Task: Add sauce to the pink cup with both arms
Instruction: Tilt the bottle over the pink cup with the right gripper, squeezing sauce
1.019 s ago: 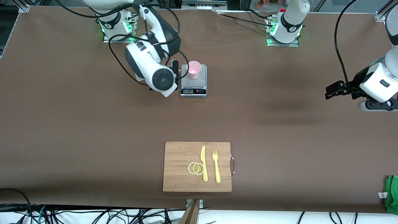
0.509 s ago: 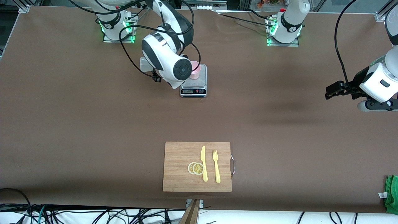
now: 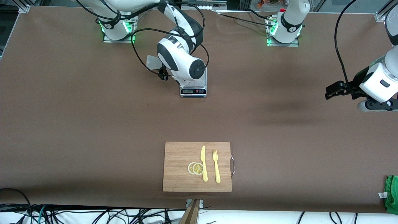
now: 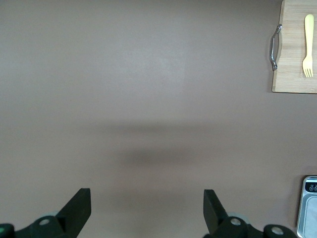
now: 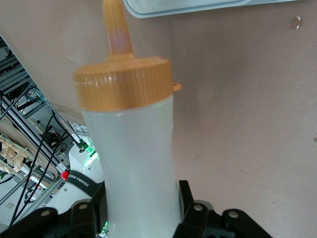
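Translucent ribbed-cap sauce bottle (image 5: 133, 148) clamped in right claw (image 5: 141, 210); left claw (image 4: 146, 210) spread.

A digital scale (image 3: 193, 88) stands on the brown tabletop (image 3: 77, 124). At 6 o'clock from it lies a wooden cutting board (image 3: 178, 155) carrying two lemon slices (image 3: 196, 168), a yellow knife (image 3: 203, 163) and a yellow fork (image 3: 216, 166). A green cloth (image 3: 392, 194) sits at 4 o'clock.

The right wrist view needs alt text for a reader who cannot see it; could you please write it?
The right gripper holds a translucent whitish squeeze bottle, its jaws shut on the body. Its orange nozzle cap points toward the edge of the scale's steel plate, above the brown table.
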`<state>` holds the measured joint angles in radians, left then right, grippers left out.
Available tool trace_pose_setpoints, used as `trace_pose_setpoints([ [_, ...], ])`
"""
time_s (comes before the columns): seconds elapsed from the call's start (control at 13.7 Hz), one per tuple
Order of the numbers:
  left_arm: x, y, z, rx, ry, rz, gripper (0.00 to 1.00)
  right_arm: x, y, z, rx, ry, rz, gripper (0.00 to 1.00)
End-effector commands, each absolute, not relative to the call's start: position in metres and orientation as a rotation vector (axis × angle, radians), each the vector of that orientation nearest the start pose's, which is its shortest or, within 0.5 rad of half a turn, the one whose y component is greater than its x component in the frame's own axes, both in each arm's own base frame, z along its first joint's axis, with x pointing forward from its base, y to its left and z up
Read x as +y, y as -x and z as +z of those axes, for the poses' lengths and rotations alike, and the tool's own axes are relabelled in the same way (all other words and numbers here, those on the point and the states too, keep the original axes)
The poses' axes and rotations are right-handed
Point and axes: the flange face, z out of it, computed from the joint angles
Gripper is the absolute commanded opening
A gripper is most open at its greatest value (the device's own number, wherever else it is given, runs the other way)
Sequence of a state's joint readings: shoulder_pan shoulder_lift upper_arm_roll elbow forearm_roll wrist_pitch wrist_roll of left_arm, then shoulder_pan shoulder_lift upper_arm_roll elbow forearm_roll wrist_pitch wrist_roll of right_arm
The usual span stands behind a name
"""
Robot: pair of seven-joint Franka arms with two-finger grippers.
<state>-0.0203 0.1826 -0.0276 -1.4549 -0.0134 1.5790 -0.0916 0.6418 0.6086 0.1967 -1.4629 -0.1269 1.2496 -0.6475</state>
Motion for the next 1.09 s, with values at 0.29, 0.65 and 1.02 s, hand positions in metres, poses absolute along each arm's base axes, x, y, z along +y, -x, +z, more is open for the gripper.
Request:
trace_pose_setpoints([
  [0.29, -0.027, -0.613, 0.578, -0.037, 3.156, 0.093, 1.00, 0.447, -0.430, 0.304, -2.068, 2.216, 1.234, 0.58],
  [0.65, -0.026, -0.613, 0.578, -0.040, 3.156, 0.093, 1.00, 0.446, -0.429, 0.310, -2.053, 2.223, 1.255, 0.55],
  [1.02, -0.026, -0.613, 0.578, -0.040, 3.156, 0.093, 1.00, 0.449, -0.433, 0.332, -2.053, 2.211, 1.254, 0.36],
])
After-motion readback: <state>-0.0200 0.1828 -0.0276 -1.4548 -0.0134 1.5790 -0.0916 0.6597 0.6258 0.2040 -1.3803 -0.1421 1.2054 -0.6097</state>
